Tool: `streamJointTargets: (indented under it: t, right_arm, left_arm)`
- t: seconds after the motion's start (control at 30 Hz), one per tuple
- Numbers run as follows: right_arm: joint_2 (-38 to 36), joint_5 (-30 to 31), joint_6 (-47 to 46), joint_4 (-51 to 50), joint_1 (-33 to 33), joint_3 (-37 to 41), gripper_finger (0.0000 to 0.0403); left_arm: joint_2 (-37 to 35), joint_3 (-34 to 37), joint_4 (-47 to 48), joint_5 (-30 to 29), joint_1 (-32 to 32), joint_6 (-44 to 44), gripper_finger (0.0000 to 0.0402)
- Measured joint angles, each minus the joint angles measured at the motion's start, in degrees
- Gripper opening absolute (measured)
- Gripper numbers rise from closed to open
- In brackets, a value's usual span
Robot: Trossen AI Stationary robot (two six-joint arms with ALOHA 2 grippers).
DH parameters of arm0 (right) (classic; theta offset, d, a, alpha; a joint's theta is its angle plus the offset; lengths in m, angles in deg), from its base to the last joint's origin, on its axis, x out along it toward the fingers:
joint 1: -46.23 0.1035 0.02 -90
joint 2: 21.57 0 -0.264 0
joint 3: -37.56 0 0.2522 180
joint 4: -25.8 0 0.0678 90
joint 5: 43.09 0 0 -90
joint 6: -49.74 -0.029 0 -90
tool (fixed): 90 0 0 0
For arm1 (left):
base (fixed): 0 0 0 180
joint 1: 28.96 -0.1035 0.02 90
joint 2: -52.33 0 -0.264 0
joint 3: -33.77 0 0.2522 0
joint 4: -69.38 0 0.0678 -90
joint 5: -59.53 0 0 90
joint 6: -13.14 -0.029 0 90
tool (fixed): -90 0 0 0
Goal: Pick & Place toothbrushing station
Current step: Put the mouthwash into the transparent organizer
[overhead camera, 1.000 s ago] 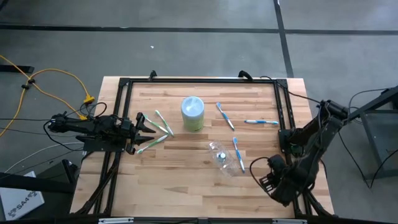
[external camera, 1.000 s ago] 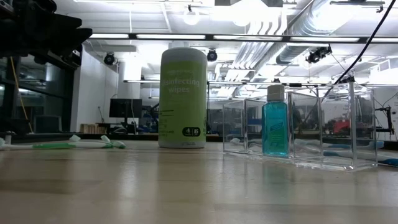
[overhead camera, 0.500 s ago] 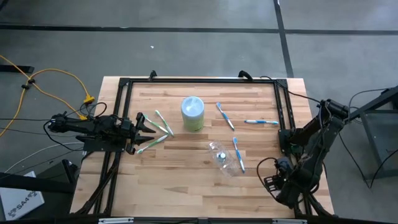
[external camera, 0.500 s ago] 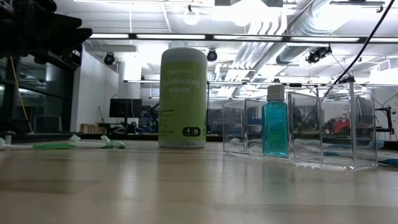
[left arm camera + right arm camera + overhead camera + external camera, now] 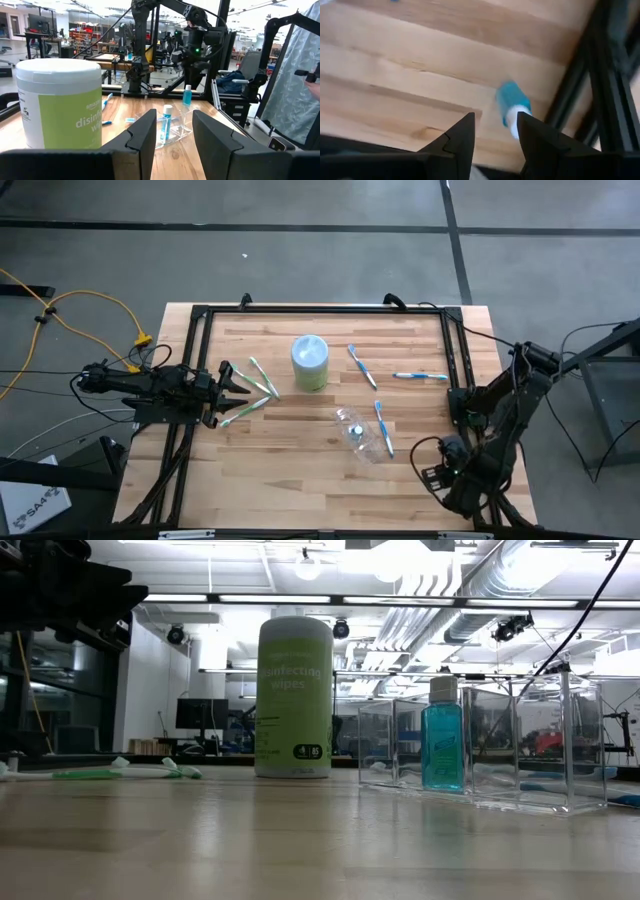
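Now the right gripper [image 5: 428, 477], its fingers spread and empty, is drifting back along the surface's [image 5: 300, 470] near right corner, settling over a small blue bottle standing beside the frame rail there. Farther in, the clear plastic container [image 5: 358, 433] is lying mid-surface with toothbrushes [image 5: 384, 426] scattered around it, so placing is looking barely begun. Meanwhile the left gripper [image 5: 238, 386] is waiting at the left edge, fingers spread, beside the green-white toothbrushes [image 5: 262, 377].

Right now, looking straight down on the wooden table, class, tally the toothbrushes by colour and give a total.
Slim green-white toothbrushes, at the table's left: 3
Slim blue-white toothbrushes, right of the middle: 3
Total: 6
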Motion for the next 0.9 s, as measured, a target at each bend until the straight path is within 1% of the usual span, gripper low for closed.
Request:
streamJointTargets:
  t: [0.23, 0.47, 0.57, 0.67, 0.9]
  right_arm:
    - [-0.06, 6.94, 21.47, -1.60, 0.21, 0.00, 0.0139]
    - [-0.26, 10.73, 35.97, -0.04, -1.65, -0.72, 0.0131]
    - [-0.26, 11.13, 41.47, 0.69, -1.84, -0.87, 0.0125]
    - [-0.26, 10.24, 47.81, 1.58, -1.51, -0.87, 0.0124]
    - [-0.26, 4.52, 68.38, 6.35, 2.81, -0.87, 0.0138]
  left_arm:
    - [0.00, 0.00, -0.01, -0.01, 0.00, 0.00, 0.0124]
    - [0.00, 0.00, -0.02, -0.02, 0.01, 0.00, 0.0124]
    - [0.00, 0.00, 0.00, 0.00, 0.00, 0.01, 0.0124]
    - [0.00, 0.00, 0.00, -0.02, -0.01, 0.00, 0.0124]
    - [0.00, 0.00, -0.02, -0.02, -0.01, 0.00, 0.0124]
